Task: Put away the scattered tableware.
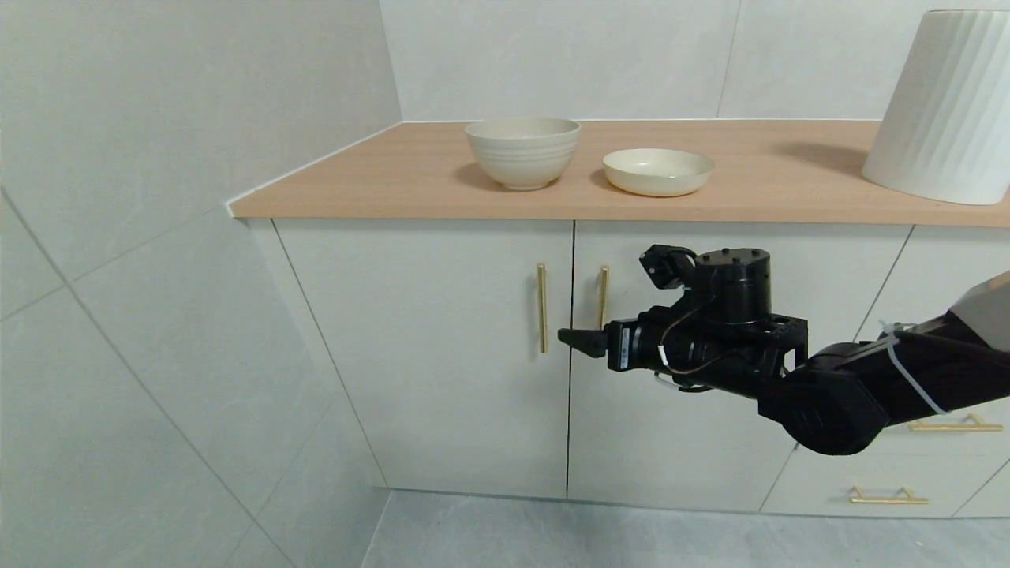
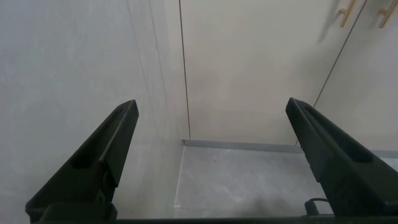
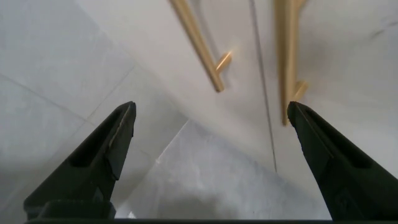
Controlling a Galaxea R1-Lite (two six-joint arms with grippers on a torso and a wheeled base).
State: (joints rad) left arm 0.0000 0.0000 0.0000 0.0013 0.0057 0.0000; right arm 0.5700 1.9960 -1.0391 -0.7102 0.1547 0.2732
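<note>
1. The left gripper [image 2: 211, 155] hangs low. Its two fingers are spread wide with nothing between them, and grey floor [image 2: 249, 180] lies beyond.
2. The right gripper [image 1: 574, 340] sits just past the centre of the head view toward 3 o'clock, held level and pointing to 9 o'clock. Its wrist view shows the fingers spread wide and holding nothing.
3. Its tip is in front of the seam between the two cabinet doors [image 1: 442, 355]. It lies between the left brass handle [image 1: 541, 308] and the right brass handle [image 1: 603, 296] and grips neither.
4. Two drawer handles [image 1: 888, 497] show at 4 o'clock.
5. On the wooden countertop [image 1: 379, 177], at 12 o'clock, a deep bowl [image 1: 522, 151] stands upright. A shallow dish [image 1: 658, 171] lies at its 3 o'clock, near but apart.
6. A ribbed white vessel [image 1: 943, 102] stands on the counter at 2 o'clock, well apart from both.
</note>
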